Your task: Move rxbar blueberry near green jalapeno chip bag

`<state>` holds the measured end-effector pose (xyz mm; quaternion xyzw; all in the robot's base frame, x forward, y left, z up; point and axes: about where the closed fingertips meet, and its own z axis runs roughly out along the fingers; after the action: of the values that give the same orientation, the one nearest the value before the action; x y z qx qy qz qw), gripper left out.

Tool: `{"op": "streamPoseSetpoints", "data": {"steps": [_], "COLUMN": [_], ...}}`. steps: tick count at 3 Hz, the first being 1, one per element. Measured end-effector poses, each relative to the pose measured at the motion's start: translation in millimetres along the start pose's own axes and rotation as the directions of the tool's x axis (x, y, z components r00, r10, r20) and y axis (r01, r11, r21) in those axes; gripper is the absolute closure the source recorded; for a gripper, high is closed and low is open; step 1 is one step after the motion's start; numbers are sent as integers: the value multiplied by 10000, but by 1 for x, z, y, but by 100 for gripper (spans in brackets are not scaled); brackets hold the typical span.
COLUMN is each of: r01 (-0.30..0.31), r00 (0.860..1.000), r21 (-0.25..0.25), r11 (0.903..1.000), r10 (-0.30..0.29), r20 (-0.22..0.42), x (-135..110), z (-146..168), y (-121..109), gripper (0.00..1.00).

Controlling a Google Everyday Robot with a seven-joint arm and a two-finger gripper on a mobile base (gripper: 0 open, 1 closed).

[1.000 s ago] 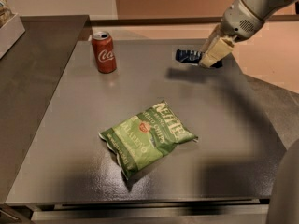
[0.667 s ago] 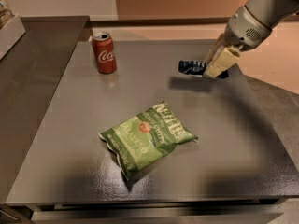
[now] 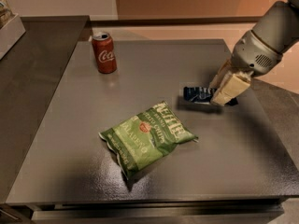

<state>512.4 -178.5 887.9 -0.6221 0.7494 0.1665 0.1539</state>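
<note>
Gripper at table's right side, cream fingers closed on right end of rxbar blueberry. Bar roughly level, just above grey table, shadow under it. Green jalapeno chip bag flat, left of and nearer camera than bar, close, not touching. Red Coca-Cola can upright, far left, well apart.

Dim warm light, shadow under hand holding rxbar blueberry at right
</note>
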Motion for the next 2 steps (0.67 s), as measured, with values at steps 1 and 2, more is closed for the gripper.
{"op": "streamPoseSetpoints", "data": {"steps": [1, 2], "r01": [53, 126], "r00": [9999, 9996], "r21": [-420, -669], "r11": [9991, 9977], "r10": [-49, -109], "r20": [99, 258], "x": [7, 8], "z": [10, 17], "y": [27, 43], "gripper": [82, 58]}}
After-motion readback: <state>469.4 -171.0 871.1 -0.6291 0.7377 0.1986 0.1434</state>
